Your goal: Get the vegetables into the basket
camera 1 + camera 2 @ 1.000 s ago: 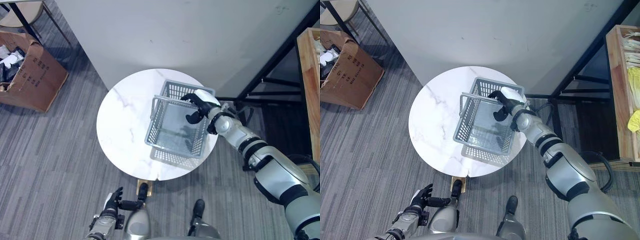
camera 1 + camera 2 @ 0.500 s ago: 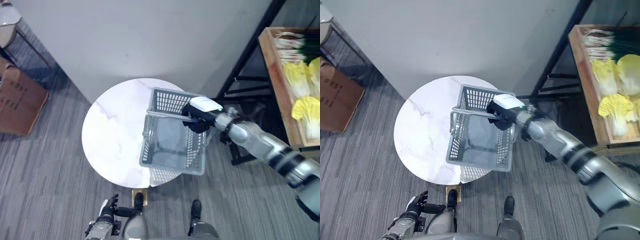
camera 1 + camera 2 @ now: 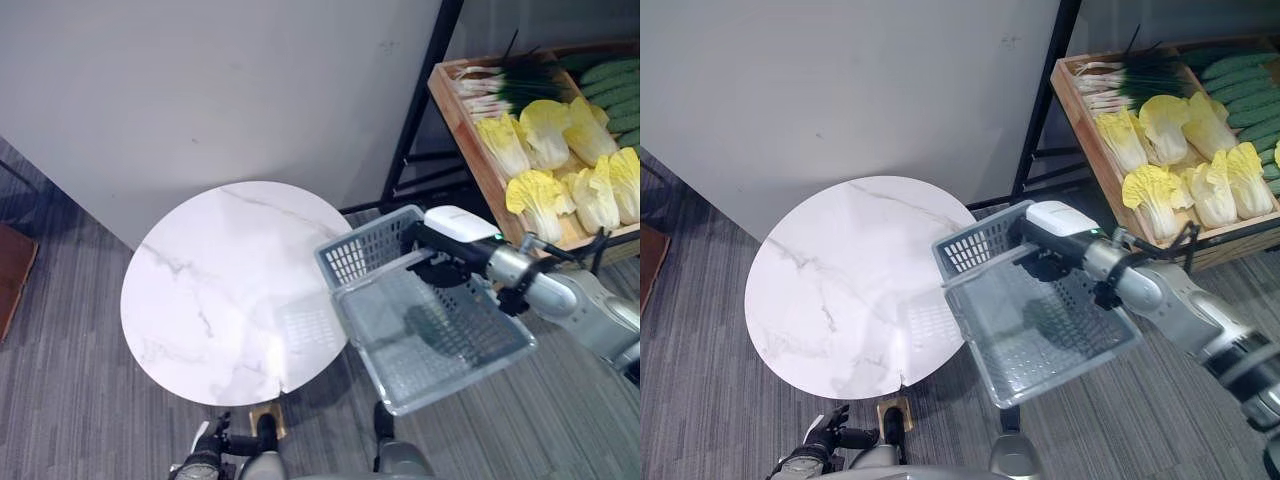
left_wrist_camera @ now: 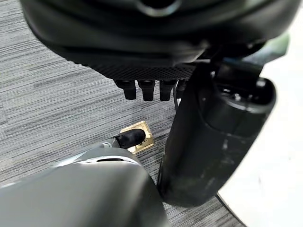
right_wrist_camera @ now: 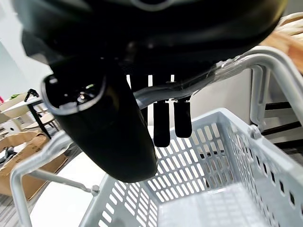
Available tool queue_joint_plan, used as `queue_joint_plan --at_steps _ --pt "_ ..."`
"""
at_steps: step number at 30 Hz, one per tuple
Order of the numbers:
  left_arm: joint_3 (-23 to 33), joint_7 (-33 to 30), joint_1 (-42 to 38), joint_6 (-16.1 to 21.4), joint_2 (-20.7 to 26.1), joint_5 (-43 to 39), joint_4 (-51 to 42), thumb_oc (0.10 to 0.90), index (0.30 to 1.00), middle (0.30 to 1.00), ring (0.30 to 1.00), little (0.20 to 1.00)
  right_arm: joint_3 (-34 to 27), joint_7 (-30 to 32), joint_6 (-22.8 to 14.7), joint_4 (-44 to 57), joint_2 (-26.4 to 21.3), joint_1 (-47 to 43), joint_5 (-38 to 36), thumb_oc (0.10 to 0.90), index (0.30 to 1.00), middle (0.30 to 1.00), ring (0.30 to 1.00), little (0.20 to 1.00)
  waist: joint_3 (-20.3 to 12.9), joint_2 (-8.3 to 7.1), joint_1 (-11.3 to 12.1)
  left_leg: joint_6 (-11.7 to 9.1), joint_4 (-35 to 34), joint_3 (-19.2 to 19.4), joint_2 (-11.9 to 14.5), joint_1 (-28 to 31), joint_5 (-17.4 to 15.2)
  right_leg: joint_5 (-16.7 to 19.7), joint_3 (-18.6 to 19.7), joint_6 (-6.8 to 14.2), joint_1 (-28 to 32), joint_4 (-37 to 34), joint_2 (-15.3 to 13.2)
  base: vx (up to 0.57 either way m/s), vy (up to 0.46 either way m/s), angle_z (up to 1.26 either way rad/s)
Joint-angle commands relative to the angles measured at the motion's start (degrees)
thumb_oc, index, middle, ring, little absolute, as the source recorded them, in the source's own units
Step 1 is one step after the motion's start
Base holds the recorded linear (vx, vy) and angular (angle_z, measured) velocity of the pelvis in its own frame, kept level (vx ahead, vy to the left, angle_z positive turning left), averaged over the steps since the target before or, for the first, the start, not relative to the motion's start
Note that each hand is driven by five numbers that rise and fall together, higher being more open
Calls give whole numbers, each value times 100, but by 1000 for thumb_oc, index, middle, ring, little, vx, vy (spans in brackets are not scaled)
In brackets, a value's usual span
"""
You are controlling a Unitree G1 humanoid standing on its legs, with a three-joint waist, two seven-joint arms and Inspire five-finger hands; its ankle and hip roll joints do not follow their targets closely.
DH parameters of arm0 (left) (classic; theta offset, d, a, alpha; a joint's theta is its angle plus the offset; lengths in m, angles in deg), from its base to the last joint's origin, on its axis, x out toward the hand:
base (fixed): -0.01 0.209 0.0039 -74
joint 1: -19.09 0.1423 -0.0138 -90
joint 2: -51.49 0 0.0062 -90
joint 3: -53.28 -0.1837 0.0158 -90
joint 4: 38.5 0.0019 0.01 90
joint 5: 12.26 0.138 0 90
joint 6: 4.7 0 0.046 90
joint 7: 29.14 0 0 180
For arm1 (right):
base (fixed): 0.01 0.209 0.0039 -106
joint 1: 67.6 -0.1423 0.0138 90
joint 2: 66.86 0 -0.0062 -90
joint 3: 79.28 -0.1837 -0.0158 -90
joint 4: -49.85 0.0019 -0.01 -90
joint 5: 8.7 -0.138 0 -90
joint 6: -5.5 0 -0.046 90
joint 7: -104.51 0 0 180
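Note:
My right hand (image 3: 452,228) is shut on the handle (image 5: 265,61) of a grey mesh basket (image 3: 360,255), fingers curled round the bar. The basket is empty and hangs tilted over the floor, just right of the round marble table (image 3: 220,290). Behind it at the upper right, a wooden crate (image 3: 465,130) holds the vegetables: yellow-green cabbages (image 3: 545,130), spring onions (image 3: 500,85) and cucumbers (image 3: 610,80). Just above table height by the near edge, my left hand (image 3: 823,440) hangs with relaxed fingers (image 4: 144,90), holding nothing.
A black rack post (image 3: 420,100) rises between the table and the crate, with a grey wall behind. Grey striped carpet lies all around. A brown box corner (image 3: 12,275) shows at the far left.
The camera has swung to the right. My right hand has lifted the basket off the table and carried it right, towards the crate of vegetables. The left hand has stayed near the table's edge.

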Motion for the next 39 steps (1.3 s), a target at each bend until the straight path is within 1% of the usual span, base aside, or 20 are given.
queue_joint_plan --at_steps 1,4,8,9,11,12,13,16,17,18,20,21,24,25,26,29,30,31,35,39 --pt "-72 -2 185 -68 251 241 551 900 1000 1000 1000 1000 -976 531 -560 803 -26 -479 -142 400 300 300 300 300 -290 -322 123 24 101 -81 71 294 -196 -18 227 306 122 27 -340 -9 19 -16" --pt "-46 20 181 -59 309 386 529 900 1000 1000 1000 1000 -1341 660 -599 914 -125 -76 245 400 300 300 300 300 -136 -421 16 106 916 -9 6 -18 -582 -25 415 321 -22 283 -440 -44 47 -27" --pt "-60 46 104 -65 346 523 462 900 1000 1000 1000 1000 -1909 733 -568 988 -206 561 448 400 300 300 300 300 -44 -445 -175 215 1246 88 -176 -157 -839 68 562 436 -212 511 -605 -78 166 -23" --pt "-95 36 60 -66 372 583 444 900 1000 1000 1000 1000 -2066 767 -554 1004 -195 728 509 400 300 300 300 300 -26 -459 -221 253 1258 149 -231 -165 -870 198 634 499 -306 558 -657 -94 177 -5" --pt "-135 16 -17 -32 424 670 397 900 1000 1000 1000 1000 -2193 831 -525 988 -131 867 623 400 300 300 300 300 19 -521 -363 310 1168 316 -326 -171 -869 820 855 680 -556 564 -719 -147 126 -12" --pt "-131 -23 -81 -30 483 695 422 900 1000 1000 1000 1000 -2124 873 -516 982 -91 780 700 400 300 300 300 300 71 -554 -393 309 1125 435 -322 -175 -839 1232 920 680 -732 540 -713 -188 73 -36" --pt "-133 -53 -150 -37 536 679 398 900 1000 1000 1000 1000 -2059 923 -502 1030 -68 704 794 400 300 300 300 300 134 -553 -421 319 1074 560 -277 -171 -823 1403 884 680 -876 539 -693 -234 105 -57" --pt "-194 -56 -161 8 668 644 139 900 1000 1000 1000 1000 -1884 949 -481 1103 -59 493 851 400 300 300 300 300 288 -488 -319 450 967 992 -206 -187 -719 811 60 616 -1034 929 -735 -232 195 -128" --pt "-191 -56 -160 6 666 644 137 900 1000 1000 1000 1000 -1871 951 -481 1097 -61 480 851 400 300 300 300 300 303 -484 -322 448 967 991 -201 -171 -725 796 58 615 -1024 945 -731 -274 199 -134" --pt "-162 -43 -164 -16 751 624 59 900 1000 1000 1000 1000 -1766 947 -493 1134 -27 379 855 400 300 300 300 300 320 -455 -190 506 870 1258 -148 -183 -619 333 -488 486 -870 1314 -741 -185 174 -86" --pt "-127 -14 -111 -57 822 646 -54 900 1000 1000 1000 1000 -1572 941 -488 1123 28 206 934 400 300 300 300 300 256 -383 -25 517 846 1453 -57 -174 -648 -69 -800 458 -569 1895 -829 -187 144 -137" --pt "-144 -4 -67 -47 860 685 -98 900 1000 1000 1000 1000 -1516 930 -498 1148 72 122 918 400 300 300 300 300 208 -362 53 541 873 1597 -21 -230 -596 -121 -979 435 -396 2063 -894 -161 53 -162" --pt "-133 22 32 -53 884 700 -141 900 1000 1000 1000 1000 -1324 887 -521 1190 188 -93 897 400 300 300 300 300 116 -379 151 547 826 1872 8 -273 -505 -135 -1134 446 -95 2191 -1003 -154 35 -65" --pt "-145 35 121 -48 887 721 -99 900 1000 1000 1000 1000 -1088 868 -555 1193 260 -406 903 400 300 300 300 300 -26 -395 305 572 719 2186 61 -343 -415 -68 -1333 447 193 2211 -1124 -150 -3 -80" --pt "-113 37 149 -48 862 722 -44 900 1000 1000 1000 1000 -982 855 -561 1190 276 -512 894 400 300 300 300 300 -92 -433 356 564 714 2316 70 -355 -391 36 -1391 483 323 2123 -1154 -193 -24 -89" --pt "-60 42 160 -65 819 695 6 900 1000 1000 1000 1000 -888 864 -590 1262 295 -633 860 400 300 300 300 300 -191 -534 445 571 786 2647 49 -414 -376 146 -1620 537 555 1858 -1064 -85 -36 -114" --pt "-30 31 123 -73 815 700 49 900 1000 1000 1000 1000 -881 878 -609 1310 300 -648 834 400 300 300 300 300 -203 -547 467 544 819 2721 74 -397 -366 65 -1736 537 472 1846 -1016 -132 -250 -151" --pt "14 13 61 -77 718 688 76 900 1000 1000 1000 1000 -926 895 -604 1339 216 -611 767 400 300 300 300 300 -187 -484 427 394 1087 2841 270 -438 -305 -537 -2045 334 601 1342 -745 -62 -247 -89" --pt "-15 26 55 -69 630 736 102 900 1000 1000 1000 1000 -1028 869 -618 1413 110 -462 754 400 300 300 300 300 -138 -387 360 204 1215 2873 506 -532 -110 -875 -2064 184 759 957 -478 -67 -183 -20" --pt "-108 56 67 -50 495 749 39 900 1000 1000 1000 1000 -1266 873 -624 1436 -84 -154 770 400 300 300 300 300 -24 -273 252 -15 1366 2867 781 -646 155 -1014 -1987 75 813 775 -248 -88 -152 -10"
